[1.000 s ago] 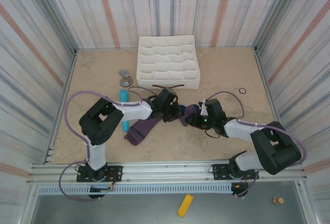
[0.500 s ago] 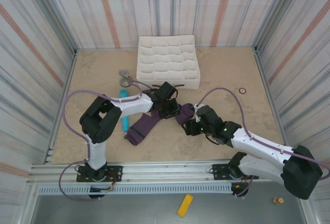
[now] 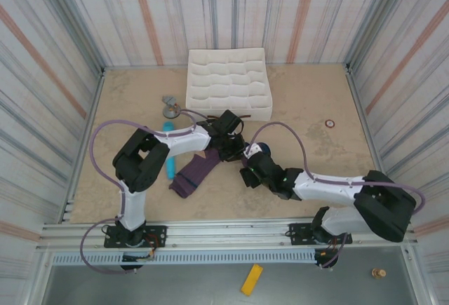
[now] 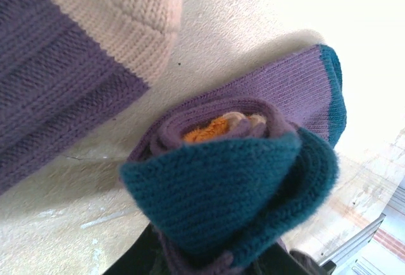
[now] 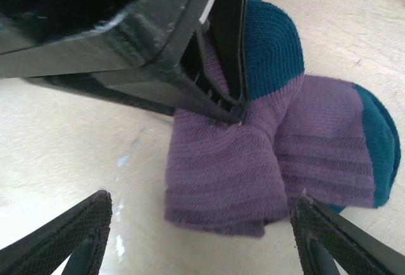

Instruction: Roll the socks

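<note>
Left gripper (image 3: 233,149) clamped on sock roll (image 4: 234,161); right gripper (image 5: 199,219) spread, empty.
Looks soft, springy, likely to unroll: pinch across the roll's middle.

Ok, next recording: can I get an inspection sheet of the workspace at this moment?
Surface: tan table, lightly stained.
Job's things: rolled sock, teal end outward; flat sock unrolled beside it.
Clutter: white divider tray, light blue cylinder, small grey object, small ring.
Grippers: left claw shut on rolled sock; right claw open, facing the roll.
Cables: purple cables loop off both arms.
Surroundings: striped walls; yellow object beyond the near rail.
</note>
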### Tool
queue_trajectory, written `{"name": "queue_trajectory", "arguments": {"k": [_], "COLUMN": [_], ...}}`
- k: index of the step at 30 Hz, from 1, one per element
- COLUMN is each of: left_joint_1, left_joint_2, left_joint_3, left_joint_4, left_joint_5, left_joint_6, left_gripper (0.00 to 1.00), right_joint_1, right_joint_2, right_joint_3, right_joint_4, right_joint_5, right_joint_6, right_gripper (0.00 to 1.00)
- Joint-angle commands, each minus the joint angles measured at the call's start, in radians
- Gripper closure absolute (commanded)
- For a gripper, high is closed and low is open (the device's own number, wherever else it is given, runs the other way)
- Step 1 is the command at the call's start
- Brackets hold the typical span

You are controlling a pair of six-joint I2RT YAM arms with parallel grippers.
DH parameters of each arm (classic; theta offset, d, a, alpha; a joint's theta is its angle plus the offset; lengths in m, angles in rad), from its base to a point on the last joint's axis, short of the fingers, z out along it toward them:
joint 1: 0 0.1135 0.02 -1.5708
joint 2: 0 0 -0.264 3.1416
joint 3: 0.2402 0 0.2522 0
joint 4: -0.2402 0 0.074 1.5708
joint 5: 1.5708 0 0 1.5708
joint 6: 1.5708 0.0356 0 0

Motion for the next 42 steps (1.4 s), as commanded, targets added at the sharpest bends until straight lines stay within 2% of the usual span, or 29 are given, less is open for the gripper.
{"name": "queue_trajectory", "arguments": {"k": [1,10,12,15,17,19,22,26,28,32,42], "left_joint_1": [0.002,0.002,0.002,0.003,0.003,0.007,0.009,0.011,0.014,0.015,0.016], "left_joint_2": [0.048,0.055,0.055,0.051,0.039,0.025,0.004,-0.042,-0.055,-0.077,-0.166], "left_joint_3": [-0.001,0.002,-0.001,-0.012,-0.033,-0.055,-0.079,-0.109,-0.108,-0.119,-0.201], "left_joint_4": [-0.112,-0.106,-0.099,-0.083,-0.055,-0.020,0.027,0.100,0.109,0.136,0.296], "left_joint_5": [0.006,0.021,0.024,0.025,0.022,0.023,0.032,0.025,0.020,0.013,0.005], "left_joint_6": [0.030,0.030,0.030,0.024,0.014,0.000,-0.012,-0.017,-0.008,-0.006,0.023], "left_gripper": [0.97,0.97,0.96,0.93,0.86,0.78,0.71,0.41,0.34,0.29,0.28], "right_joint_1": [0.015,0.035,0.037,0.036,0.036,0.036,0.031,0.014,-0.001,-0.047,-0.308], "right_joint_2": [0.055,0.152,0.164,0.178,0.185,0.185,0.166,0.124,0.105,0.068,-0.039], "right_joint_3": [-0.012,-0.004,-0.004,-0.006,-0.009,-0.015,-0.036,-0.054,-0.067,-0.078,-0.209], "right_joint_4": [0.106,0.170,0.174,0.173,0.167,0.159,0.143,0.085,0.069,-0.004,0.055], "right_joint_5": [0.107,0.141,0.137,0.131,0.116,0.103,0.069,0.000,-0.037,-0.091,-0.437], "right_joint_6": [-0.056,-0.053,-0.051,-0.037,-0.025,-0.003,0.044,0.128,0.167,0.259,0.391], "right_gripper": [0.23,0.36,0.48,0.71,0.81,0.86,0.90,0.93,0.94,0.94,0.93]}}
